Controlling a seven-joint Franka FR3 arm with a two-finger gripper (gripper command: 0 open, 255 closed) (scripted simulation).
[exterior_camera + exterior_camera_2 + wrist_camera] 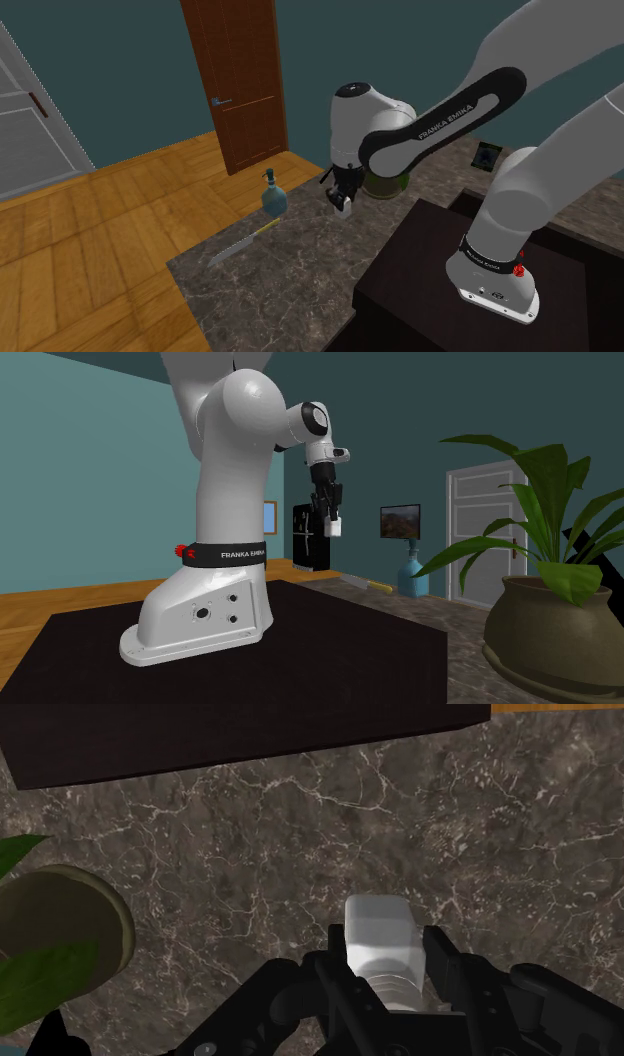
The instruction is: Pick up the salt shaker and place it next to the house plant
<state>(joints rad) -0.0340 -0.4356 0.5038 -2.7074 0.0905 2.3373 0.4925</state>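
Veined stone counter (250,834), boxy white salt shaker (380,934) gripped by jaws

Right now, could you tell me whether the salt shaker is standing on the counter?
No, the gripper clasps the white salt shaker above the counter.

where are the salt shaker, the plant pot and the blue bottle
salt shaker (380,934), wrist view, on its white body
plant pot (545,642), second exterior view, on its side wall
blue bottle (273,199), shoulder view, on its round belly

Shoulder view overlooks the counter (290,270); second exterior sits low beside stand (350,652).
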